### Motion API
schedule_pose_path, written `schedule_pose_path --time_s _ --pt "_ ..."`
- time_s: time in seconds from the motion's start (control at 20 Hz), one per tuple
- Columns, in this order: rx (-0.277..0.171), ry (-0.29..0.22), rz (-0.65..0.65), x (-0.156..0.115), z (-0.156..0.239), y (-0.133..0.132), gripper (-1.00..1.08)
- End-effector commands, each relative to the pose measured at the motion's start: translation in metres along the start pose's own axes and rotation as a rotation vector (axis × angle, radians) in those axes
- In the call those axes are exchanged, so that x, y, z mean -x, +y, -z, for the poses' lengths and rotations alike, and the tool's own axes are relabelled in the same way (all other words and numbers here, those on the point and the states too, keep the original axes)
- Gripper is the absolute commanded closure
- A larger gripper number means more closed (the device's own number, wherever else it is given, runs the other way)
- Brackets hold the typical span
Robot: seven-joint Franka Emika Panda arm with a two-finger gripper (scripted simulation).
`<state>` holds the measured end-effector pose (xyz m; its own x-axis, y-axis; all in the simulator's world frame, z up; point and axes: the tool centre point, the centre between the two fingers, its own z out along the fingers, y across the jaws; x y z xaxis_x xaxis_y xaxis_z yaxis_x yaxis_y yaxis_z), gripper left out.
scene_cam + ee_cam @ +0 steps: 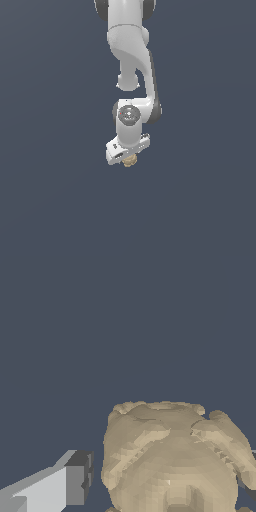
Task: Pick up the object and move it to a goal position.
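**Object Positioned Between Pincer Fingers**

The object point(130, 160) is a small tan, lumpy, knobbly form. In the exterior view it sits directly under the white pincer point(129, 159), only partly visible below the hand body. In the wrist view the object point(172, 458) fills the space between the fingers. One finger point(75, 483), white with a dark grey pad, stands just beside the object with a narrow gap showing. The opposite finger is barely visible at the frame edge, close against the object. The pincer is spread around the object; contact cannot be confirmed. The white arm point(131, 45) descends from above. The surroundings are a uniform dark blue-grey surface point(50, 200).
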<state>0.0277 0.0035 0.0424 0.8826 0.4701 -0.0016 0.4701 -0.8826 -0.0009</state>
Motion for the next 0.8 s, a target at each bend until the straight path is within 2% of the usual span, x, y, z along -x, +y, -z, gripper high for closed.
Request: schedule_pose_path --time_s 0.0,0.05,0.1,0.75 --pt "0.001 0.002 0.0 -0.0011 -0.003 0.0007 -0.92" --pt "0.001 0.002 0.0 -0.0012 -0.003 0.0008 -0.92" --pt "0.001 0.002 0.0 -0.0012 -0.003 0.0008 1.08" --pt "0.001 0.002 0.001 -0.0012 -0.0007 -0.0006 1.08"
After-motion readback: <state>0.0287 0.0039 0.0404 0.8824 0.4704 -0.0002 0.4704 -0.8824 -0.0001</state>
